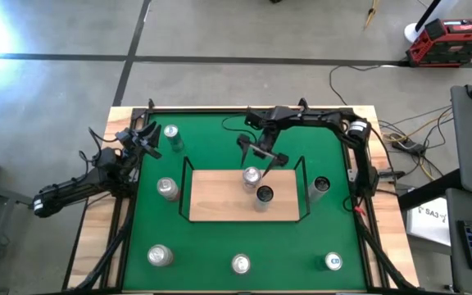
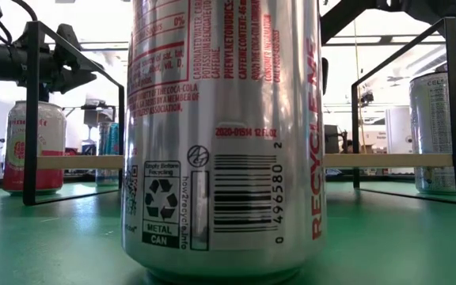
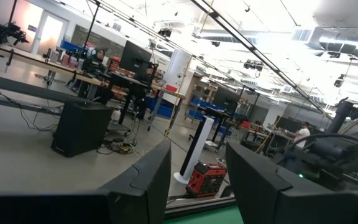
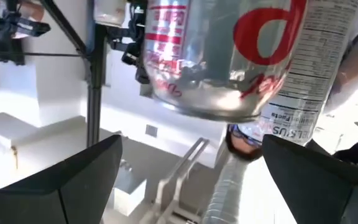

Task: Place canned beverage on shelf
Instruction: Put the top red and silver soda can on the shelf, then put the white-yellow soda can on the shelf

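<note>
Green felt table [image 1: 220, 238], high view. Landmark: the shelf [image 1: 220, 201], a light-wood board with a thin black wire rail, at the table's middle.
- Silver can [image 1: 251, 178]: upright on the shelf, near its far edge.
- Dark-topped can [image 1: 264, 196]: on the shelf, touching or just beside the silver can, on its near side.
- Right gripper [image 1: 262, 155]: above the shelf's far edge, just beyond the silver can, fingers spread and released, holding nothing.
- Left gripper [image 1: 143, 139]: off the shelf's left end, well apart from it, part open, holding nothing.
- Loose cans off the shelf: far-left can [image 1: 171, 136]; left can [image 1: 167, 188]; right can [image 1: 321, 186], just outside the rail; three along the near side [image 1: 160, 256], [image 1: 241, 264], [image 1: 333, 261].

Low view.
- Red-lettered silver can [image 2: 224, 134]: fills the middle, standing on the green felt in front of the shelf.
- Shelf board [image 2: 386, 160]: seen edge-on behind it, with black rail uprights either side.
- Pink-and-red can [image 2: 34, 146]: beyond the shelf's left rail.
- Pale can [image 2: 438, 131]: at the shelf's right rail.

Left wrist view.
- Two dark fingers [image 3: 145, 186] at the bottom, with room furniture beyond; no can between them.

Right wrist view.
- Silver can with red lettering [image 4: 229, 56]: close ahead, clear of the two spread dark fingers [image 4: 61, 186].
</note>
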